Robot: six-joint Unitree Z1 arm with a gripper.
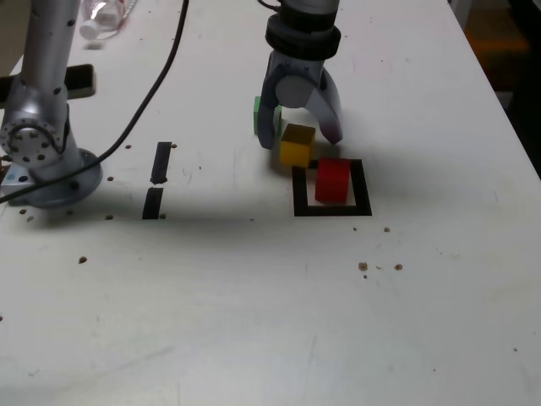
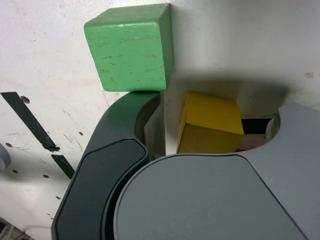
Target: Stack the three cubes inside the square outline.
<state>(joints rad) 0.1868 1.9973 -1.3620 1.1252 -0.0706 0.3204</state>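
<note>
On table (image 1: 254, 296), three cubes (image 1: 297, 145), one hand (image 1: 301, 135)

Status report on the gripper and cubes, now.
Gripper open, straddling the small yellow cube. Red cube sits inside the black tape square outline. Green cube beside one finger, outside the jaws.

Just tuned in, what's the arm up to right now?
The gripper is down at the table with its jaws open around the yellow cube, not closed on it. The red cube sits inside the square outline. The green cube rests on the table just outside one finger, unstacked.
</note>
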